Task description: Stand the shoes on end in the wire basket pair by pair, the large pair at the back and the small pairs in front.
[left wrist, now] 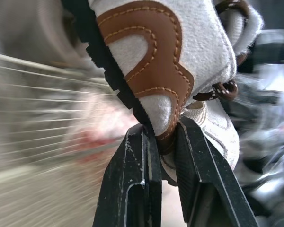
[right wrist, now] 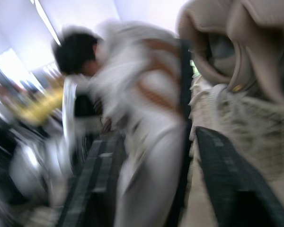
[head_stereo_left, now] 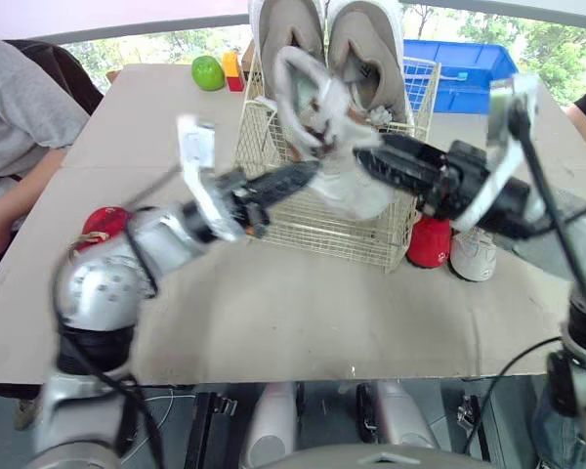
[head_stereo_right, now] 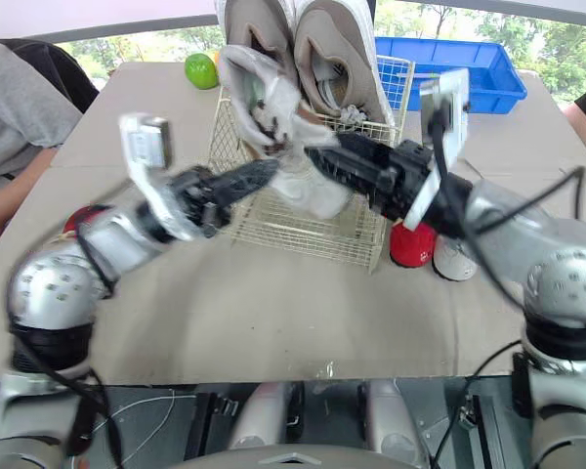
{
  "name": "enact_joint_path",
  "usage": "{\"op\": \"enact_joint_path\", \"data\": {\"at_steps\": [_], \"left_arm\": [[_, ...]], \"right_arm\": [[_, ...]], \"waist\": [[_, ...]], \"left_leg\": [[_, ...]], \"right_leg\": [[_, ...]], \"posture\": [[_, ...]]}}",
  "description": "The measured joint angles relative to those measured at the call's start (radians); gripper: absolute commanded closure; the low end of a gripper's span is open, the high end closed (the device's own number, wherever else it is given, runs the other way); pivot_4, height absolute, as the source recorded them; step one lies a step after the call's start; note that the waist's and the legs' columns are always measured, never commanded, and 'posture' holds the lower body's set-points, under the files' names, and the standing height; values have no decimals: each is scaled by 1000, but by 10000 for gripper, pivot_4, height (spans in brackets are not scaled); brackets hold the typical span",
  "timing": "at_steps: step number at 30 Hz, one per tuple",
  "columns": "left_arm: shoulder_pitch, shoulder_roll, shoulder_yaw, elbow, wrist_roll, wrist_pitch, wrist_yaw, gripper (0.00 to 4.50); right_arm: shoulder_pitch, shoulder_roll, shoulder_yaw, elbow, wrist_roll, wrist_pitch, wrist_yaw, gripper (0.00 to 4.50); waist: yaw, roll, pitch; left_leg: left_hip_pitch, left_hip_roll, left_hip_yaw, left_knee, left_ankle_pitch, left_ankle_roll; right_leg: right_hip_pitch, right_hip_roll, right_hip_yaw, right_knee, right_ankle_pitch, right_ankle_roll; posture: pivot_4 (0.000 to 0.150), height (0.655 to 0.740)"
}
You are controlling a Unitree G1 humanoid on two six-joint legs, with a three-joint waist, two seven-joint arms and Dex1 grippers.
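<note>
Left gripper (left wrist: 163, 133) clamped on the small white-and-brown sneaker (left wrist: 180, 56) at its padded edge — light, soft, likely to flex — the stiffer sole just beside looks surer.

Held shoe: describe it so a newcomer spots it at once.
Start at the central wire basket, large beige pair upright at its back. Over its front, the left end effector pinches a small shoe: white with brown stitched patches, held in the air.

The wire basket (head_stereo_left: 313, 230) stands mid-table (head_stereo_left: 273, 322), the large pair (head_stereo_left: 366, 49) on end at its back — a small shoe (left wrist: 165, 71) above its front. Two more shoes (head_stereo_left: 432, 244) sit just right of it, a lone shoe (head_stereo_left: 103, 227) to its left — a bin (head_stereo_left: 474, 73) behind, rightward.
</note>
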Motion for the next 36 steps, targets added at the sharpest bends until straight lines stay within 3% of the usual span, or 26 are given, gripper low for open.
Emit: {"op": "enact_joint_path", "data": {"at_steps": [3, 8, 12, 24, 30, 36], "left_arm": [[-48, 43, 8, 36, 120, -65, -121, 42670], [-236, 66, -75, 294, 561, -452, -370, 42670], [-310, 12, -116, 427, 703, -591, -432, 42670], [-460, -84, -217, 866, 933, -795, -699, 42670], [-499, -86, -222, 930, 984, -818, -746, 42670], [-530, -87, -234, 955, 1043, -827, -788, 42670]], "right_arm": [[75, -23, 17, -44, -129, -65, 90, 11616], [265, -64, -39, -104, -268, -155, 177, 11616], [318, -86, -62, -142, -322, -198, 226, 11616], [578, -105, -193, -248, -399, -260, 251, 11616], [732, -107, -299, -267, -423, -282, 284, 11616], [737, -107, -299, -268, -432, -305, 292, 11616]], "waist": [[0, 0, 0], [17, 0, 0], [23, 0, 0], [24, -1, -1], [23, -1, -1], [13, -1, -1]], "left_leg": [[0, -1, 2, 0, 0, 0], [1, -1, 7, 0, 0, 0], [0, -1, 6, 1, 0, 0], [0, -1, 5, 5, 0, 0], [1, -1, 5, 5, 0, 0], [1, 0, 4, 5, 0, 0]], "right_leg": [[0, -1, 1, 0, 0, 0], [1, -1, 2, -1, 0, 0], [1, -1, 2, -1, 0, 0], [2, -1, 1, 0, 0, 0], [3, -1, 1, 1, 0, 0], [4, 0, 1, 1, 0, 0]], "posture": [[1500, 7400], [1500, 7400], [1500, 7400], [1500, 7400], [1500, 7400], [1500, 7400]]}}
